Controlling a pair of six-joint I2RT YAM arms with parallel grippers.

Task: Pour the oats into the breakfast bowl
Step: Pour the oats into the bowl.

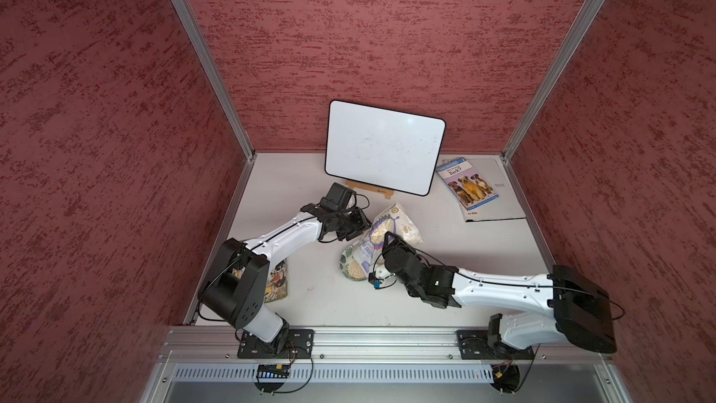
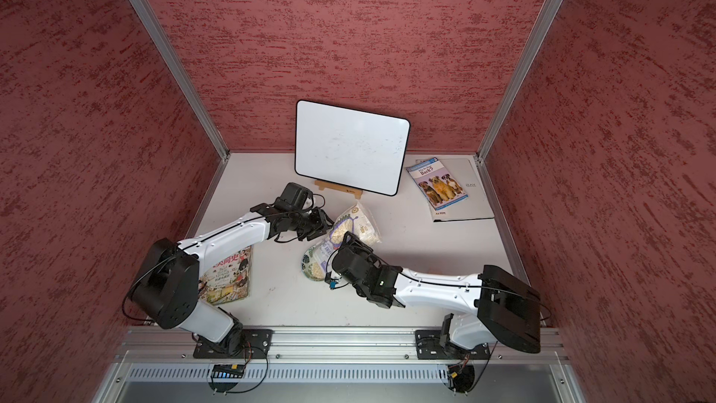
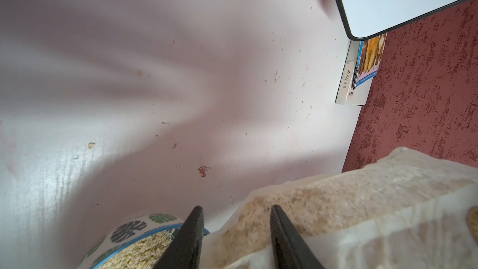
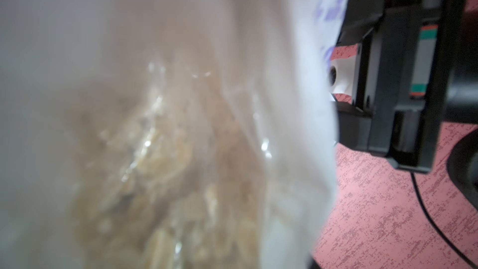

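**A:** What do we see in both top views?

**B:** Just below the centre of the frame the pouch [image 1: 391, 222] slants over the table [image 1: 329, 304]. Its gold-emblem end points up toward the whiteboard [image 1: 383, 147], and its lower end is over the breakfast bowl [image 1: 346, 259]. A pale bed of oats [image 1: 356, 270] lies in that bowl.

**A:** And the grippers?

**B:** The right gripper [image 1: 388, 240], on the arm from the lower right, is clamped on the pouch's middle. The left gripper [image 1: 354, 226], on the arm from the left, sits at the pouch's edge.

**A:** Anything else in a top view?

**B:** The magazine [image 2: 230, 273] lies at lower left, partly under the left arm. At right, the dog book [image 2: 436, 184] rests on a grey folder [image 2: 470, 195].

**A:** What does the left wrist view give us?

**B:** The left gripper's fingers [image 3: 190, 239] stand moderately apart, with the oat-filled end of the pouch [image 3: 362, 203] between and behind them. We cannot tell whether they pinch it. The breakfast bowl [image 3: 129, 229] is just beside one finger, with oats [image 3: 139, 252] inside its blue rim and green leaves on its wall.

**A:** And the right wrist view?

**B:** The pouch [image 4: 155, 125] fills about the left two thirds of it and is blurred. We make out beige flakes through the clear film and purple print at one edge. The right gripper's own fingers are hidden there.
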